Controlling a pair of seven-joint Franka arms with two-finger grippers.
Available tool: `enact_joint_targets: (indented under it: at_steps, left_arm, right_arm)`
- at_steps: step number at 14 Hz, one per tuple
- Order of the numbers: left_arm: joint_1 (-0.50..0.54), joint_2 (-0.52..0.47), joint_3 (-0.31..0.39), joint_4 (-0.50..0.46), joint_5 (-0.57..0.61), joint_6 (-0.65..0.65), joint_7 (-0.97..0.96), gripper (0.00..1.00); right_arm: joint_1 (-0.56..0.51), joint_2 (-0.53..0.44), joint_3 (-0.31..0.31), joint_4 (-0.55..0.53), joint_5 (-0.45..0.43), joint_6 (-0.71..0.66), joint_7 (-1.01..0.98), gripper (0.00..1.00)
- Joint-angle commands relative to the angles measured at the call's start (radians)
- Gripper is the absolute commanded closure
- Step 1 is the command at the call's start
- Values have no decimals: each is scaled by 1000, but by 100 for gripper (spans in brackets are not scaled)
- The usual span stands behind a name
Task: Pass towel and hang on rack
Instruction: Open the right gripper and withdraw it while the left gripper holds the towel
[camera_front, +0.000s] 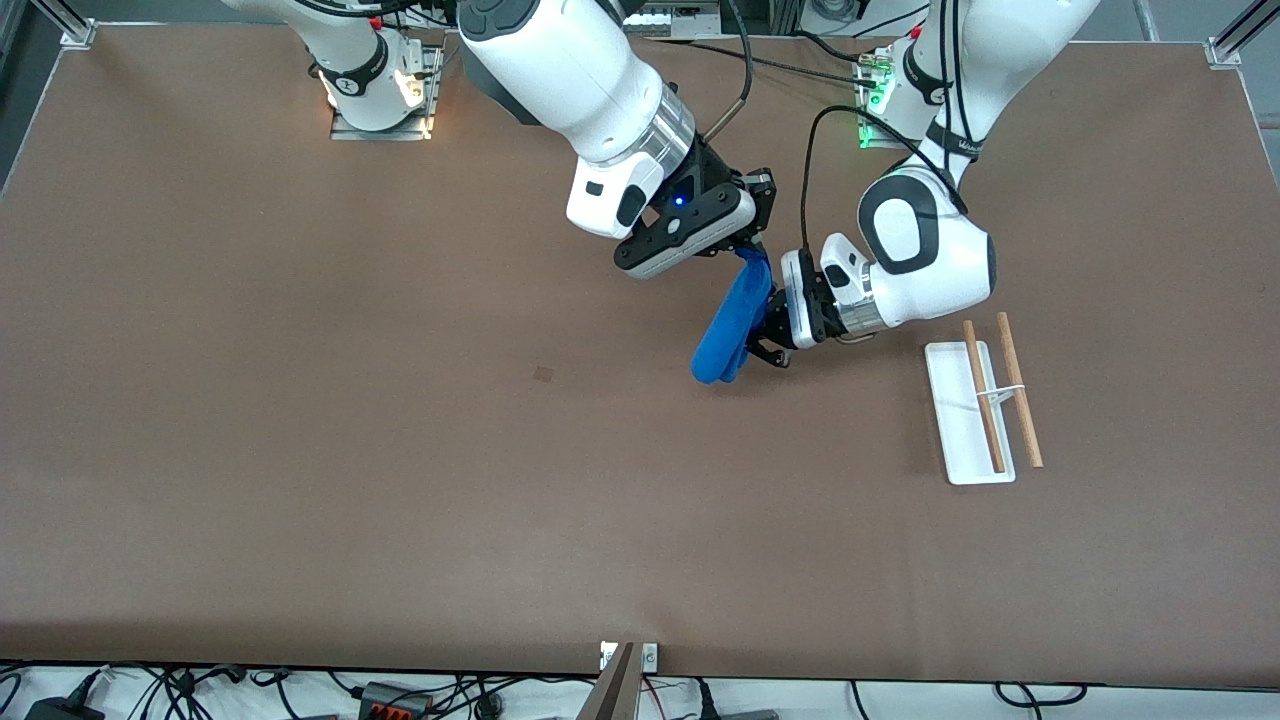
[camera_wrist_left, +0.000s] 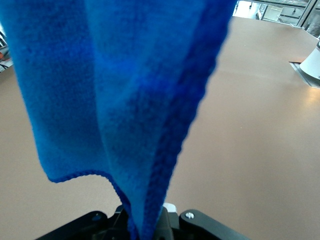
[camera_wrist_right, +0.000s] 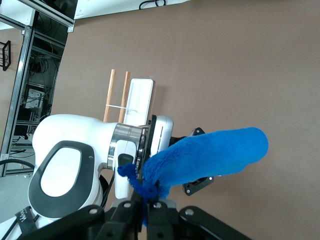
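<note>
The rack (camera_front: 968, 415) stands on the table (camera_front: 300, 450) toward the left arm's end, nearest the front camera of the task's things: a white tray with a thin wire stand carrying two wooden rods (camera_front: 1018, 390), nothing draped on them. Above the middle of the table the towel (camera_front: 732, 325) hangs in the air as a bunched blue roll, off the tabletop, held between both grippers. The left gripper (camera_front: 768, 345) comes in from the side and is clamped on the towel's lower half; its wrist view shows the cloth running straight down into the closed fingers. The right gripper (camera_front: 752, 245) points down over the towel's upper end, pinched tight on a corner of the hem, as its wrist view shows. The rack stays well apart from the towel and both grippers.
</note>
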Motion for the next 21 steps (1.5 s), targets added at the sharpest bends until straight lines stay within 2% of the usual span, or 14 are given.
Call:
enact_joint_targets:
  at_steps: [1,2,3,7,12,15,18,21]
  left_arm:
    - [10,1,3,10,-26,16,19,100]
    - [18,1,8,9,-20,10,20,99]
    - [38,-4,8,6,-16,6,17,99]
    - [78,-11,9,-2,27,-27,17,99]
    - [219,-47,11,-2,257,-134,-33,99]
    - [323,-60,12,7,394,-207,-90,100]
    - [403,-145,14,2,556,-276,-298,100]
    - [452,-234,14,4,723,-361,-601,100]
  right_arm:
    - [-8,3,2,9,-14,6,-8,100]
    - [-8,3,2,9,-15,5,-5,59]
    - [-8,3,-2,6,-24,3,-13,1]
    - [-44,3,-4,-6,-58,-9,-15,0]
    - [-90,-15,-18,-13,-254,-161,-16,0]
    - [-187,-22,-18,-13,-268,-256,-21,0]
    - [-315,-14,-18,-32,-273,-351,-18,0]
    - [-406,-17,-18,-106,-281,-376,-15,0]
